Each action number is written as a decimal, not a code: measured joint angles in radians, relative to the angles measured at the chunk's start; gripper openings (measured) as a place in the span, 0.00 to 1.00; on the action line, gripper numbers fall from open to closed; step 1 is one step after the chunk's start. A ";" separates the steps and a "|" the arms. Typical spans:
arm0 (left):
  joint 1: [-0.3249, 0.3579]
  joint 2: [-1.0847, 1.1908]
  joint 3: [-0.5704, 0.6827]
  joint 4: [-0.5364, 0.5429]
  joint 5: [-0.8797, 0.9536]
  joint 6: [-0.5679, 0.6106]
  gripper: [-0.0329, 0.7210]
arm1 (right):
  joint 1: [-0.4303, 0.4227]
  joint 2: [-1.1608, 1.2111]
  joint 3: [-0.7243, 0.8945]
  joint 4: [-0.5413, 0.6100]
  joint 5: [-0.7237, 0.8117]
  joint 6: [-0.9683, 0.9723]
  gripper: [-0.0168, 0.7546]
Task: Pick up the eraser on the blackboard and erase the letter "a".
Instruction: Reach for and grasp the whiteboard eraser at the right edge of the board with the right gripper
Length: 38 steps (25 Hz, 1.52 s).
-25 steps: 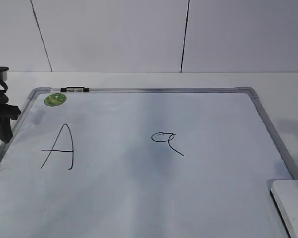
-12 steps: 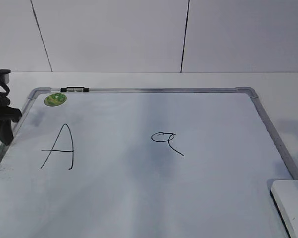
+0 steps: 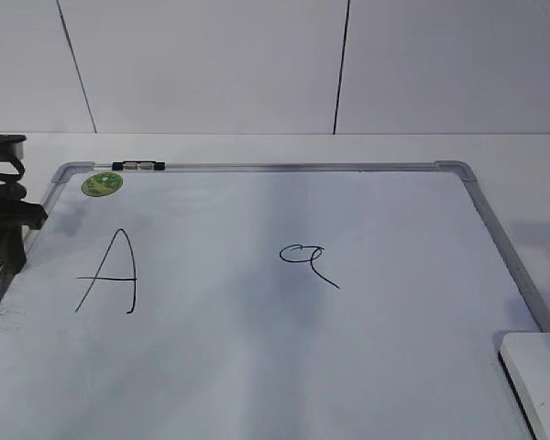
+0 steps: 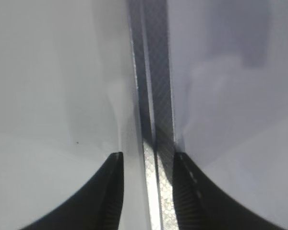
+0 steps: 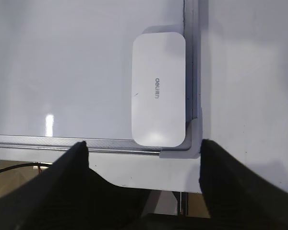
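Note:
The blackboard (image 3: 284, 367) is a white board in a silver frame, lying flat. The small black letter "a" (image 3: 307, 260) is at its middle, and a larger capital "A" (image 3: 110, 271) is to the left. The white eraser (image 3: 543, 383) lies in the board's near right corner. In the right wrist view the eraser (image 5: 158, 88) lies just ahead of my open, empty right gripper (image 5: 143, 146), which hangs over the board's near edge. My left gripper (image 3: 2, 220) is at the board's left edge. Its fingers (image 4: 148, 165) are slightly apart and straddle the frame (image 4: 156, 96).
A round green sticker (image 3: 102, 183) sits in the board's far left corner, with a small black and white clip (image 3: 137, 166) on the top frame beside it. A white table (image 3: 522, 151) surrounds the board and a white wall stands behind. The table's front edge (image 5: 149, 184) shows under the right gripper.
My left gripper has shifted slightly down and to the right at the board's left frame. The eraser and both letters have not moved.

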 joint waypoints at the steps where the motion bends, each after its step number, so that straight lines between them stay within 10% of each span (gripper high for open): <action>1: 0.000 0.000 0.000 -0.002 0.000 0.000 0.31 | 0.000 0.000 0.000 0.000 0.000 0.000 0.74; 9: 0.000 0.000 -0.001 -0.012 0.001 -0.011 0.07 | 0.000 0.000 0.000 0.000 0.000 0.000 0.74; 38: 0.000 0.000 -0.001 -0.014 0.002 -0.017 0.07 | 0.000 0.377 -0.002 0.017 -0.014 0.036 0.91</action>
